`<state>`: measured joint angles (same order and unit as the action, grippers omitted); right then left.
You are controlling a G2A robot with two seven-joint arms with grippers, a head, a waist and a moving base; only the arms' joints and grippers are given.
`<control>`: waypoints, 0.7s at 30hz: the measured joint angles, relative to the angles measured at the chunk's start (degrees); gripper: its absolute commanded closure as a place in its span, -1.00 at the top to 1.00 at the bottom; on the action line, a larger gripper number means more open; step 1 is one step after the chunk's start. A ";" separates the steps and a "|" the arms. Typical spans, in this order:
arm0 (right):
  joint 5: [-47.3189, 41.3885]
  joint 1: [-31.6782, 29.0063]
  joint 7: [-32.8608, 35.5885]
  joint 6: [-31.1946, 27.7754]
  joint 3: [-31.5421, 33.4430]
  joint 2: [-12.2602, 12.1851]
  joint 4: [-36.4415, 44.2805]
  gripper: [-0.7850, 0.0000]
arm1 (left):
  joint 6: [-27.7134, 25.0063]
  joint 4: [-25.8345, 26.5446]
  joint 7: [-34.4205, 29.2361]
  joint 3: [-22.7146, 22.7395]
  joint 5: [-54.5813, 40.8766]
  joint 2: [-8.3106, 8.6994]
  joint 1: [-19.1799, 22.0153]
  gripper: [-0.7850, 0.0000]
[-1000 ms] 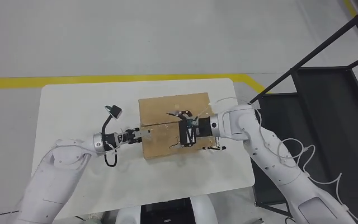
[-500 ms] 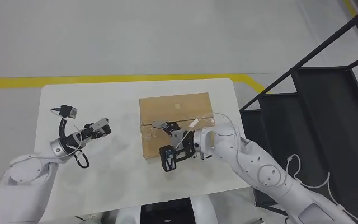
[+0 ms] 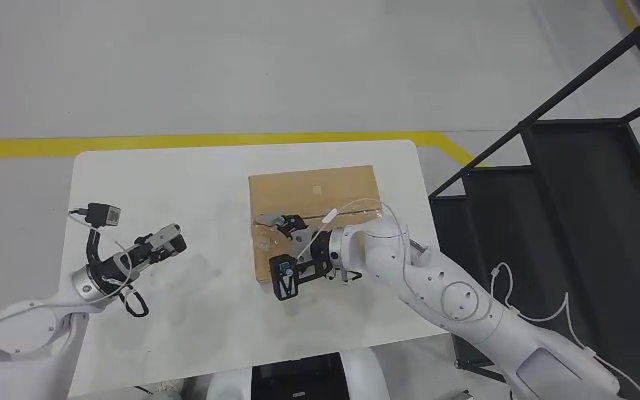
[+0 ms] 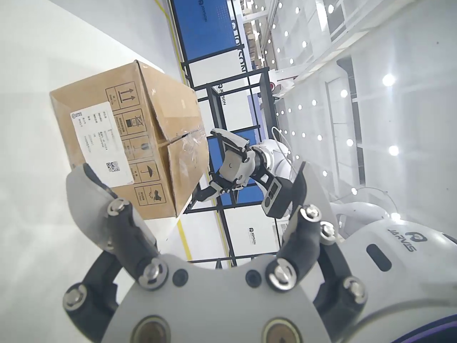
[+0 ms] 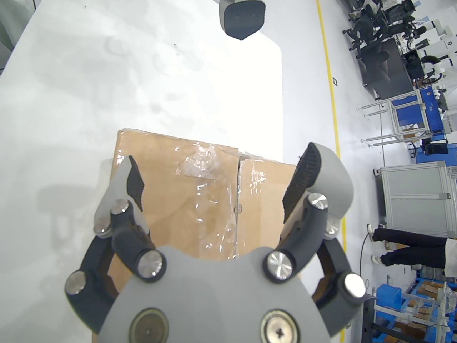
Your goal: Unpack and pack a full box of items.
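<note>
A closed brown cardboard box (image 3: pixel 318 205) stands in the middle of the white table (image 3: pixel 140 180). Crumpled clear tape (image 5: pixel 200 160) runs along its top seam, and a white label (image 4: pixel 101 144) is on one side. My right gripper (image 3: pixel 276 220) hovers open over the top of the box (image 5: pixel 178 198) at its left end, its fingers (image 5: pixel 310 169) astride the seam. My left gripper (image 3: pixel 168 240) is open and holds nothing, well to the left of the box (image 4: pixel 117 133) above bare table. It shows as a dark pad in the right wrist view (image 5: pixel 242 19).
A black metal rack (image 3: pixel 560 190) stands just off the table's right edge. A yellow floor line (image 3: pixel 200 143) runs behind the table. Bare table surface lies left of and in front of the box.
My left gripper has pulled back leftward from the box's left edge. My right gripper has travelled left across the box top to its left end.
</note>
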<state>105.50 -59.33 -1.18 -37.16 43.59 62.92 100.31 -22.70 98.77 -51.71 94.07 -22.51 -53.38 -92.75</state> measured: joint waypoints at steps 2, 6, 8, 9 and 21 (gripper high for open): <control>-0.55 0.26 0.49 0.87 -0.44 0.38 -0.71 0.00 | 0.06 0.03 0.03 0.16 -0.06 -0.01 -0.23 1.00; -0.68 0.71 1.23 2.25 -1.40 1.03 -1.83 -0.15 | 0.18 0.20 0.03 0.30 -0.14 -0.03 -0.46 1.00; -0.36 1.04 1.81 2.97 -1.90 1.38 -2.39 -0.19 | 0.19 0.27 0.01 0.32 -0.15 -0.05 -0.50 1.00; -0.18 1.18 2.09 3.25 -2.11 1.53 -2.60 -0.18 | 0.22 0.33 0.01 0.34 -0.15 -0.05 -0.52 1.00; 0.64 2.11 4.79 2.96 -3.30 2.74 -3.90 -1.00 | 0.65 0.54 -0.44 1.04 -0.38 -0.06 -0.98 1.00</control>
<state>106.14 -57.22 3.60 -34.20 40.30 65.66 96.41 -22.05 99.31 -52.16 95.11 -22.89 -53.44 -93.73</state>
